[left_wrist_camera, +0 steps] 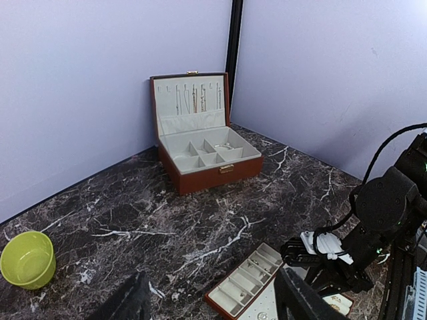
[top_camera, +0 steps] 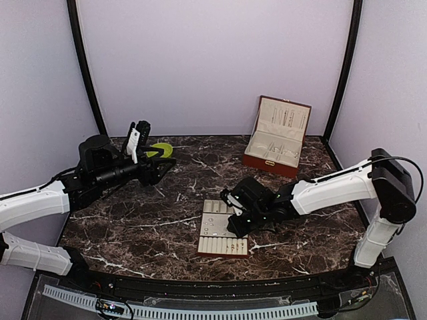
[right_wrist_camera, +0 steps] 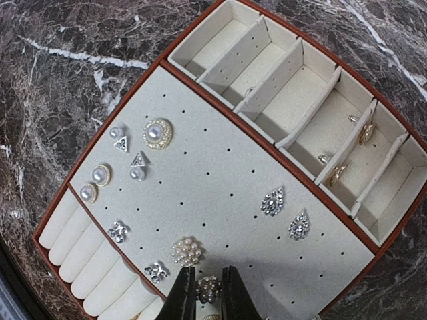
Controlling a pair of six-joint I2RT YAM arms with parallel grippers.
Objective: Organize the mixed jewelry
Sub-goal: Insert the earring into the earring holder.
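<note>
Right pincer (right_wrist_camera: 208,291) pinches 1 cluster stud (right_wrist_camera: 208,287) over the tray (right_wrist_camera: 220,167), at its perforated panel, probably to seat its post; left pincer (left_wrist_camera: 217,303) hangs spread, idle.

A dark stone tabletop (top_camera: 133,227) holds an open brown box (top_camera: 277,137) near its far right corner. A beige tray (top_camera: 210,248) with tiny jewelry (top_camera: 211,223) lies by the near edge. The right gripper (top_camera: 235,225) reaches down at the tray's right side. The left gripper (top_camera: 163,164) hangs by the far left corner, just beside a green bowl (top_camera: 160,148)
</note>
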